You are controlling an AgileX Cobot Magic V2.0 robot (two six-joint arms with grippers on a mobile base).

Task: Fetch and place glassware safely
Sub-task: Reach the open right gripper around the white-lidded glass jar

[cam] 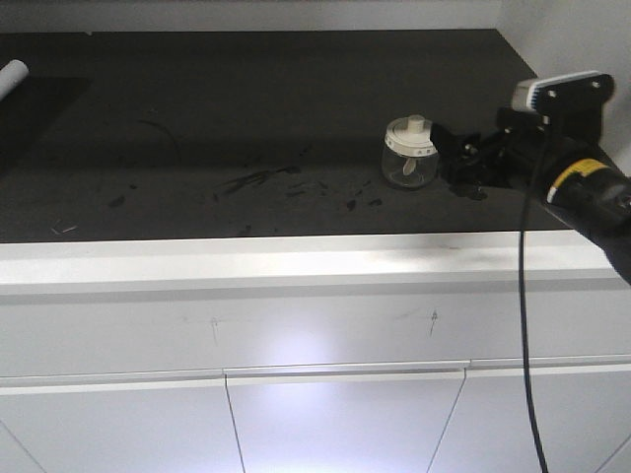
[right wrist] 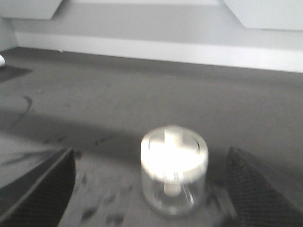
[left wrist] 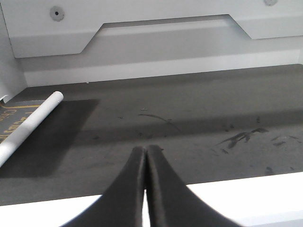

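Right arm, approach to grasp. The glass jar (cam: 410, 153) stands upright on the dark worktop (cam: 197, 118), towards its right end and back from the front edge, with the cream lid seated. The right tool (cam: 455, 158) is spread wide, with the jar still ahead of its fingertips (right wrist: 49, 187). No contact is visible on either side. The wrist view is blurred, so the clearances are uncertain. The left tool (left wrist: 144, 156) is pressed together and empty, hanging over the front edge near a white roll (left wrist: 33, 125), well away from the jar.

Risks, as I judge them:
- The jar looks off-centre, nearer the finger at the right of the wrist view. That finger would then touch first and could shove or tip the jar.
- Closing high on the lid could lift the lid alone.
- The glass wall is smooth. A light pinch may slip, and a hard one may crack it.
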